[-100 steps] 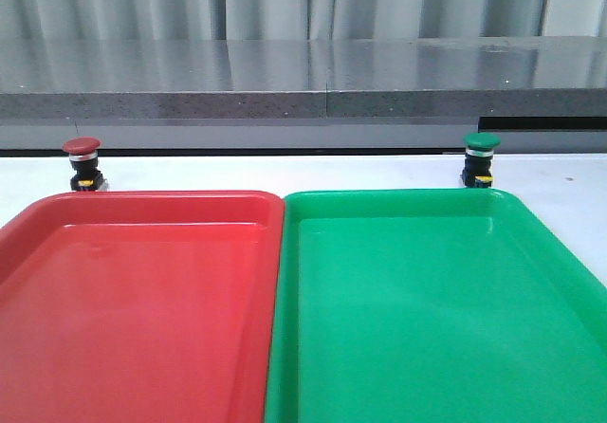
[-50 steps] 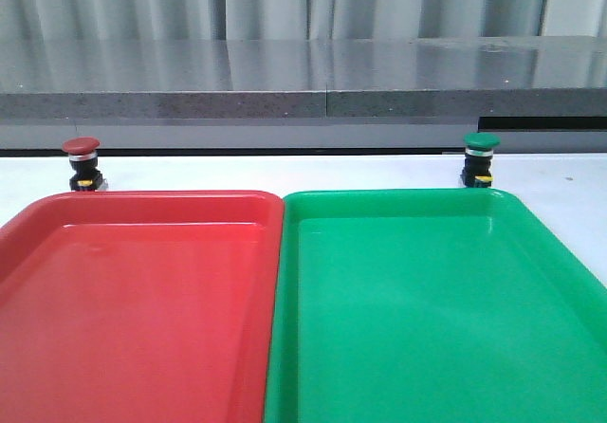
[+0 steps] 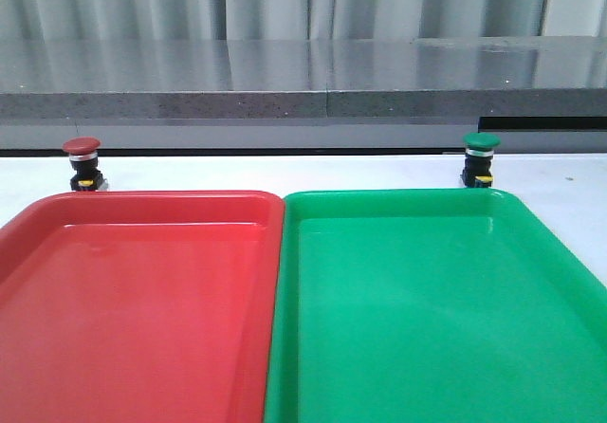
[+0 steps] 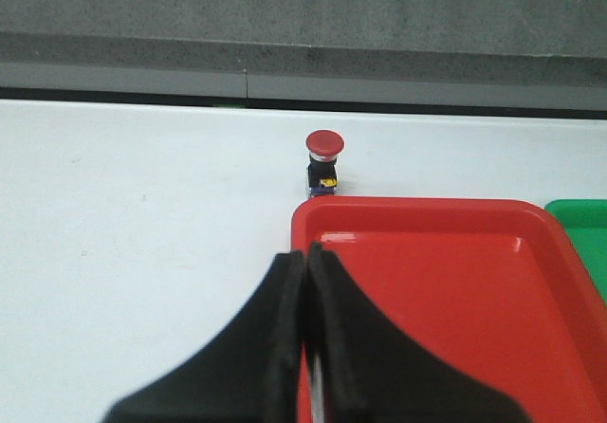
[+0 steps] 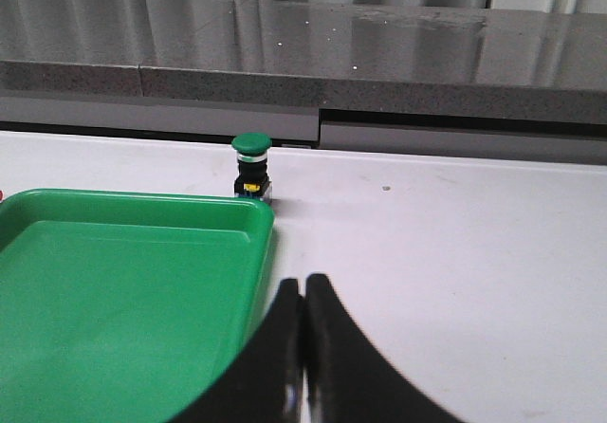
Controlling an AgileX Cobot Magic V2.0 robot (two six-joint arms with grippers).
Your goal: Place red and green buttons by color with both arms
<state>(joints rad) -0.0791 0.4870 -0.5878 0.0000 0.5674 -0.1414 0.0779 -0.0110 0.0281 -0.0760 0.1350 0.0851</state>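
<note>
The red button point(image 3: 82, 164) stands upright on the white table just behind the far left corner of the red tray point(image 3: 57, 214). The green button point(image 3: 480, 158) stands upright behind the far right part of the green tray point(image 3: 512, 214). Neither arm shows in the front view. In the left wrist view the left gripper point(image 4: 305, 257) is shut and empty, over the red tray's left rim point(image 4: 299, 229), well short of the red button point(image 4: 324, 162). In the right wrist view the right gripper point(image 5: 303, 284) is shut and empty, beside the green tray's edge point(image 5: 266, 229), short of the green button point(image 5: 251, 164).
The two trays lie side by side, touching, and fill the near table. A grey stone-like ledge point(image 3: 303, 91) runs along the back behind both buttons. Bare white table point(image 4: 142, 214) lies left of the red tray, and more of it point(image 5: 455, 252) right of the green tray.
</note>
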